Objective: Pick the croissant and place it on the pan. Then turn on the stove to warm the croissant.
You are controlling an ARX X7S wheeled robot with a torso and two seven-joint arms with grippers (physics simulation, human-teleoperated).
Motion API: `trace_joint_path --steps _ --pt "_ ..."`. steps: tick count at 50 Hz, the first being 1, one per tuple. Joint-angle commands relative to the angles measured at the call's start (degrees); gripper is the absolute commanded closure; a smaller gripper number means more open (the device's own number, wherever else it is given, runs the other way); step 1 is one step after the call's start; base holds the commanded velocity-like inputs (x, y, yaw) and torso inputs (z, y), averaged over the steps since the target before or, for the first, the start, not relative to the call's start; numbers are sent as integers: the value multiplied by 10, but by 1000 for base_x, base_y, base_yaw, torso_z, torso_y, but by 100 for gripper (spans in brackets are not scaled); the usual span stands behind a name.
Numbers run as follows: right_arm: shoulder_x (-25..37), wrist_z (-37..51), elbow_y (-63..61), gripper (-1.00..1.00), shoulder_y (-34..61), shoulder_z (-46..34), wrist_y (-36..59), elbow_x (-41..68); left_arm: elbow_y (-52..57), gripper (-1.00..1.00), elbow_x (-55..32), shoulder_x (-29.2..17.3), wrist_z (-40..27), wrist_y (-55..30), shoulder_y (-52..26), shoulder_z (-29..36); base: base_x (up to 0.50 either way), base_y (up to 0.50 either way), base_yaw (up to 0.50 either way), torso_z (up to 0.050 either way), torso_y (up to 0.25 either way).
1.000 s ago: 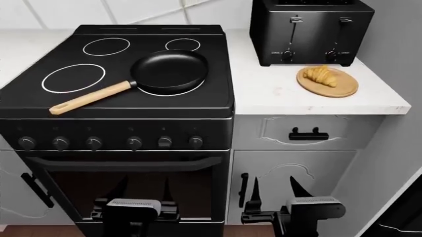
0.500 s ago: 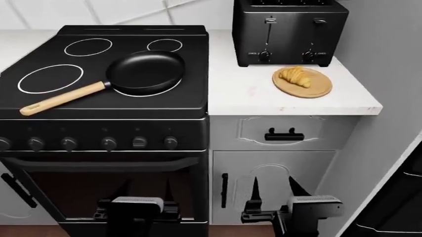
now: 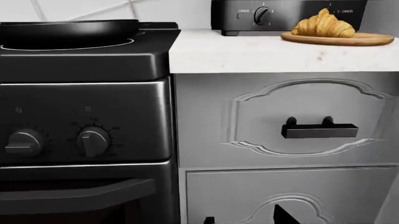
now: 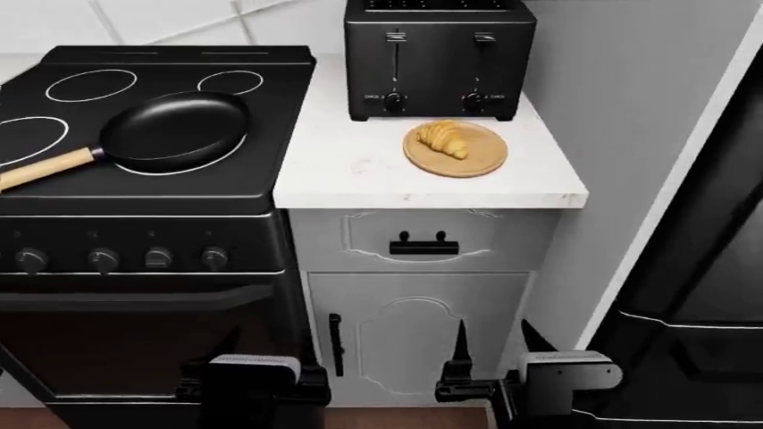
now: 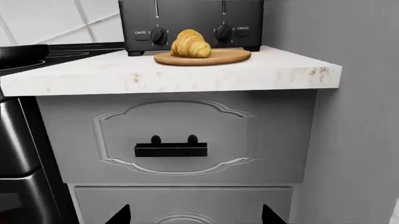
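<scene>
Left gripper [image 4: 264,344] low at the head view's bottom edge, fingers upright and spread, holding nothing, right gripper [image 4: 494,342] beside it, level, fingers likewise parted, empty

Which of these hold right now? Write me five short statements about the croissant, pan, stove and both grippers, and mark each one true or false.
1. The croissant lies on the round wooden board. True.
2. The pan already holds the croissant. False: the pan is empty, and the pastry is on the counter beside the stove.
3. The board sits in front of the black toaster. True.
4. The right gripper is shut on the croissant. False: its fingers stand apart, low in front of the cabinet door, holding nothing.
5. The pan's wooden handle points toward the toaster. False: it points away from it, toward the far side of the cooktop.
</scene>
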Motion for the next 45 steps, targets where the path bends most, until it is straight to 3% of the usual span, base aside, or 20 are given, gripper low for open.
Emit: trace_joint_path --steps 1,13,22,39,45 --pt "5 15 -12 -100 1 -3 16 5 1 -100 -6 -9 -6 -10 -3 7 0 -156 0 0 0" --pt "65 46 -270 -100 17 17 327 110 265 -100 -66 -76 0 -301 -23 -14 0 0 0 0 0" --pt "92 99 -395 -100 128 82 592 227 384 -100 -140 -115 9 -456 -85 -59 0 0 0 0 0" --pt "82 136 -460 -100 322 231 886 436 484 -100 -276 -123 -7 -685 -231 -156 0 0 0 0 0" --pt "111 244 -413 -100 373 248 895 593 497 -100 -306 -115 -21 -750 -268 -180 14 0 0 0 0"
